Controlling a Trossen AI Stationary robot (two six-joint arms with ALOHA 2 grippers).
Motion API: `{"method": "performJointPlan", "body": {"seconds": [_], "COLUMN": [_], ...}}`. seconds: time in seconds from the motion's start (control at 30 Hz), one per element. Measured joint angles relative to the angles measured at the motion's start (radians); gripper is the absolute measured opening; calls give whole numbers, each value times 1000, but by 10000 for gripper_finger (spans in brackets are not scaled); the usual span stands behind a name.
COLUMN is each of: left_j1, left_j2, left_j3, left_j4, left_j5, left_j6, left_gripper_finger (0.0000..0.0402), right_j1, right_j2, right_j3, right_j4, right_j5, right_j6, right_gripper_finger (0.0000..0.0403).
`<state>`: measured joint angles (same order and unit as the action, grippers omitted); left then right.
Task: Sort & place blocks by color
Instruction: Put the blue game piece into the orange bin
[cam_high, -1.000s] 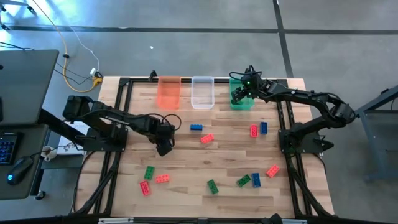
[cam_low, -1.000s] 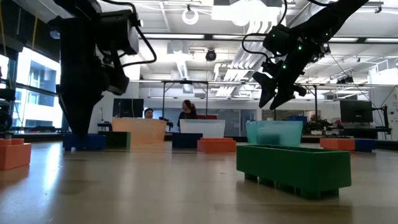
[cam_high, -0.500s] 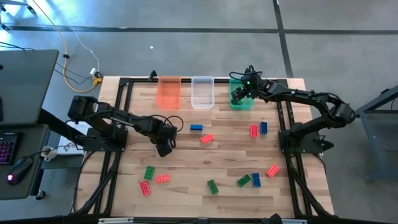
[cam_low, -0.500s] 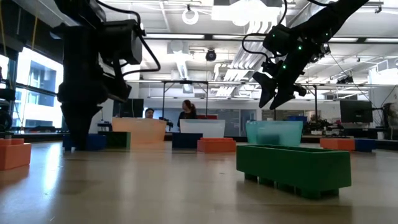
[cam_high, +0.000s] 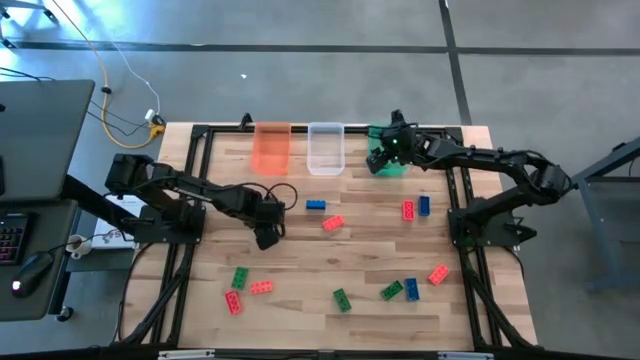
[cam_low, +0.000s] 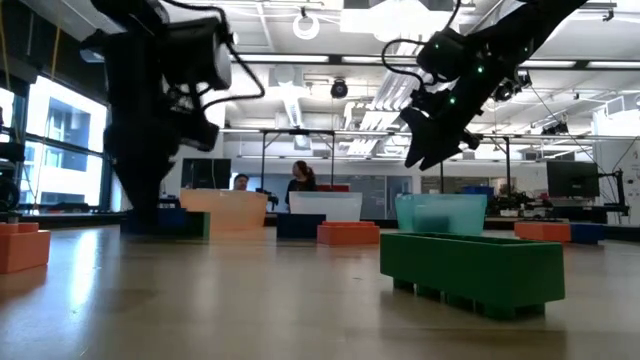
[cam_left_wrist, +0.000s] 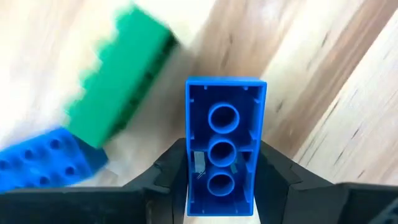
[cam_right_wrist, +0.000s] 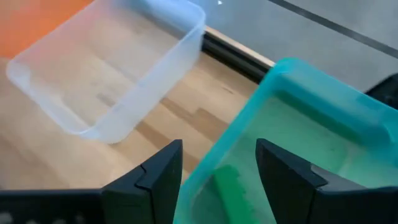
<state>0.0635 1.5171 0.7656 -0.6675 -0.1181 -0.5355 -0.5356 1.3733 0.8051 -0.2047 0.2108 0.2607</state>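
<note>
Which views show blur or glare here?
Left wrist view: the green brick and the loose blue brick are smeared, while the blue brick in the left claw is sharp. Low view: bright ceiling lights; the near green brick is soft. High view: even light.

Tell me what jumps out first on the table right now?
The left gripper is clamped on a blue brick near the table's left-middle, with a green brick and another blue one just beyond. The right gripper hangs open over the green bin at the far edge, beside the clear bin.
</note>
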Motion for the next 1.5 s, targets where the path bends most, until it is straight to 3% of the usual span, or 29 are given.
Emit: {"method": "performJointPlan", "body": {"seconds": [0.17,0.27,0.57,1.17,1.5], "left_j1": [4,24,154,520,675], "left_j2": [-66,-103,-187,-209,-142], "left_j3": [36,59,127,129,129], "left_j4": [-7,-12,1,193,226], "left_j5": [-17,-77,-192,-181,-63], "left_j6": [39,74,204,445,505], "left_gripper_finger": [108,108,108,108,108], "right_j1": [62,104,217,340,362], "right_j2": [0,0,-1,-1,-1], "right_j3": [0,0,0,0,0], "right_j4": [7,26,101,125,124], "right_j5": [-1,-13,-69,-64,-57], "right_j6": [0,-23,-37,-21,-8], "right_gripper_finger": [187,187,187,187,187]}}
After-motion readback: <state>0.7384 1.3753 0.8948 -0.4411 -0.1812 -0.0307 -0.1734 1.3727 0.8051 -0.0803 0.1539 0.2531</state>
